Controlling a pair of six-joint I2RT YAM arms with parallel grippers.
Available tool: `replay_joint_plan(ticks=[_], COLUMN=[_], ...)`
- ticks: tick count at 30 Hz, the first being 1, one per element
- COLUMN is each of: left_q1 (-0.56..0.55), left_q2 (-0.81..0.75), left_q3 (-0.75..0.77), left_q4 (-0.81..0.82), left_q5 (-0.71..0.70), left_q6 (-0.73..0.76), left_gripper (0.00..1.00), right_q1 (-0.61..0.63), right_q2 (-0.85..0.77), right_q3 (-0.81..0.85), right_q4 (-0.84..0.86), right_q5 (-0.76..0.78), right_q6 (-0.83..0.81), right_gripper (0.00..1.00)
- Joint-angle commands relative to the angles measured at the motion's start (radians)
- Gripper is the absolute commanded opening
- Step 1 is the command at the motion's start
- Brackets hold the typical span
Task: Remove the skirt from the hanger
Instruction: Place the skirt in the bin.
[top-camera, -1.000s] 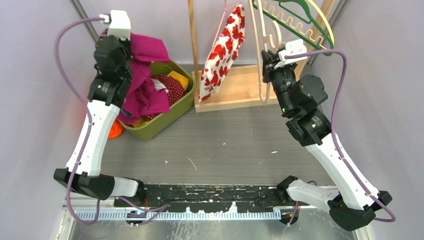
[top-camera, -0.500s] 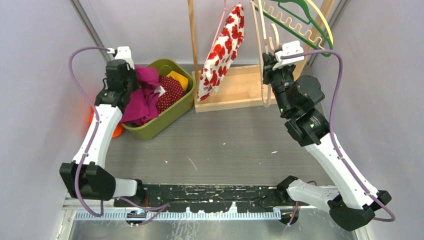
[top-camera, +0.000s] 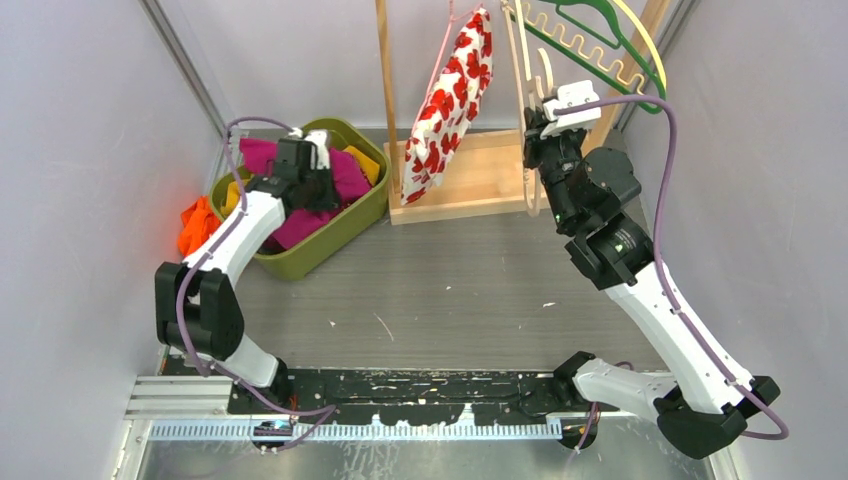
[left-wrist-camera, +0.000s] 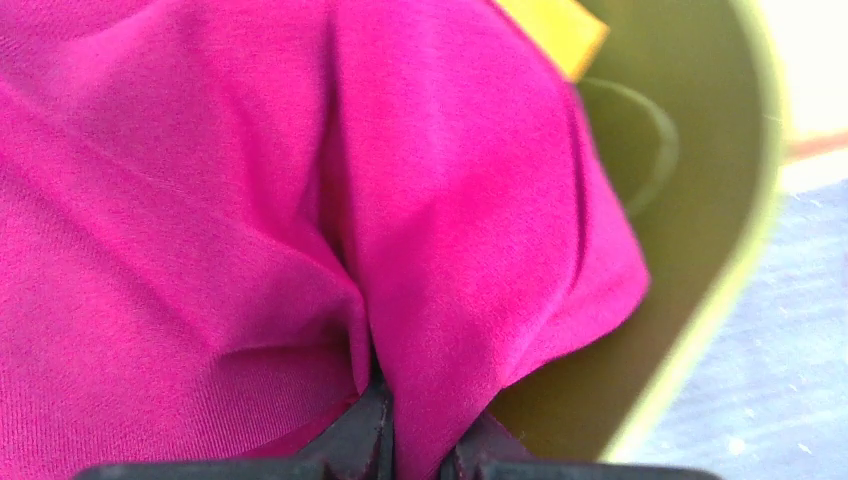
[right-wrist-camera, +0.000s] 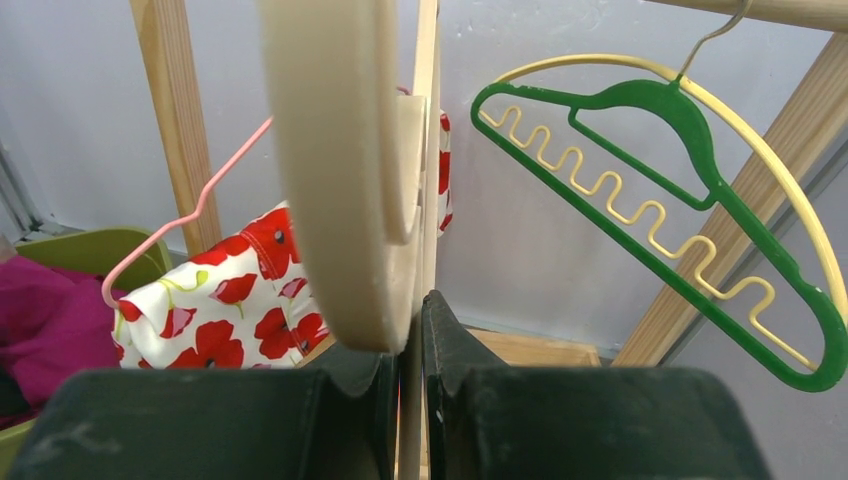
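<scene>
Across the grey ribbed table (top-camera: 450, 290), the biggest thing at the back is the bare-wood rack (top-camera: 480, 170), posts rising from a flat base. The right arm (top-camera: 650, 300) stretches up from its base, elbow bent, wrist raised to the rack. The left arm (top-camera: 235, 235) folds sharply and reaches over to the back-left corner, wrist tipped down into the olive plastic bin (top-camera: 345, 228).

The skirt (left-wrist-camera: 230, 200) is soft magenta knit, already off the hanger and heaped in the bin in loose folds. The left gripper (left-wrist-camera: 418, 445) is clamped on a pinch of it, fabric bunching up between the black fingers. A poppy-print garment (top-camera: 450, 90), red on white, hangs from a thin pink wire hanger (right-wrist-camera: 236, 163) and sits between the bin and the right arm.

The right gripper (right-wrist-camera: 408, 345) is pinched tight on the thin lower edge of the cream hanger (right-wrist-camera: 340, 180), a flat, smooth, curved one, now bare. Next to it on the rail are a green plastic hanger (right-wrist-camera: 650, 95) and a yellow hanger (right-wrist-camera: 590, 58) with a wavy bar. Smaller stuff: an orange cloth (top-camera: 195, 222) crumpled just outside the bin's left wall, and a yellow scrap (left-wrist-camera: 550, 30) inside it beside the skirt.
</scene>
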Motion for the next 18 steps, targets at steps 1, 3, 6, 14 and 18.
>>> replay_joint_plan(ticks=[1,3,6,14,18], left_q1=[-0.075,-0.076,-0.075,-0.074,-0.074], left_q2=[-0.045,-0.057,-0.124,-0.28,-0.375], left_q3=[0.037,0.059,0.083,0.232,0.227], left_q4=[0.023,0.003,0.003,-0.087,-0.081], left_q5=[0.079,0.046,0.0,-0.139,-0.174], left_q6=[-0.02,-0.012,-0.001,0.056,0.063], left_gripper=[0.14,0.24,0.6,0.99,1.0], right_q1=[0.0,0.0,0.0,0.0,0.001], right_q2=[0.006,0.012,0.025,0.081,0.072], right_q3=[0.021,0.033,0.051,0.11,0.101], right_q4=[0.045,0.027,-0.008,-0.105,-0.138], right_q5=[0.038,0.032,0.035,0.053,0.063], right_q6=[-0.015,-0.004,0.019,0.055,0.083], right_gripper=[0.01,0.01,0.01,0.01,0.01])
